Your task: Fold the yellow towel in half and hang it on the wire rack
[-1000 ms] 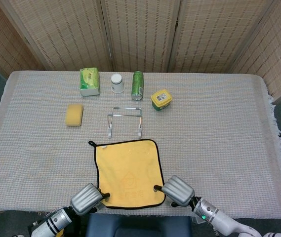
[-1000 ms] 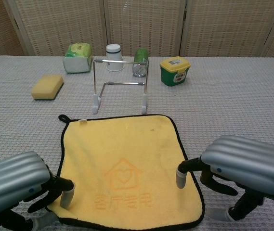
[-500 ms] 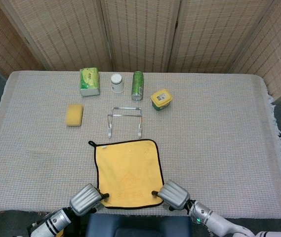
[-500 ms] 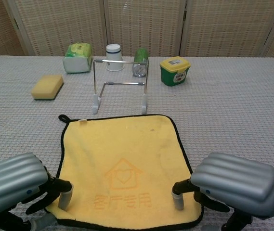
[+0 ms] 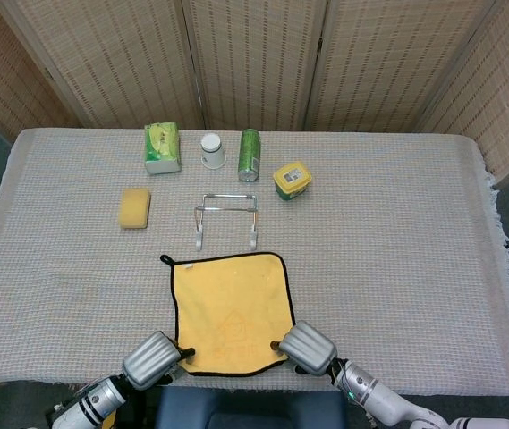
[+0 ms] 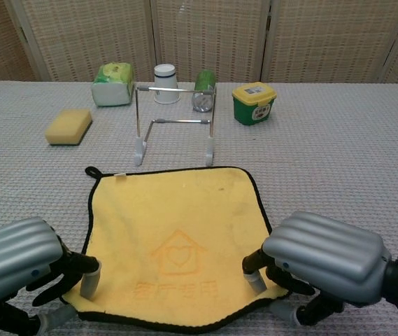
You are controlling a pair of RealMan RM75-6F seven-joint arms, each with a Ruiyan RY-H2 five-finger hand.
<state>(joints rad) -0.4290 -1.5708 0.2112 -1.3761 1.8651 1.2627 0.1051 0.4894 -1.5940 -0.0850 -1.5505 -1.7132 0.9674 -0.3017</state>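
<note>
The yellow towel lies flat on the grey tablecloth, black-edged, with an orange house print. Both hands are at its near edge. My left hand pinches the near-left corner, a fingertip on top. At the near-right corner my right hand pinches the same way. Both corners are still down on the table, and the near edge lies flat between them. The wire rack stands upright just beyond the towel's far edge, bare.
Behind the rack stand a green tissue pack, a white cup, a green can and a yellow-lidded green tub. A yellow sponge lies left of the rack. The table's near edge runs under my hands.
My right hand has slid left and toward me onto the near-right corner. The left hand settled on its corner. Both near corners still lie on the cloth.
</note>
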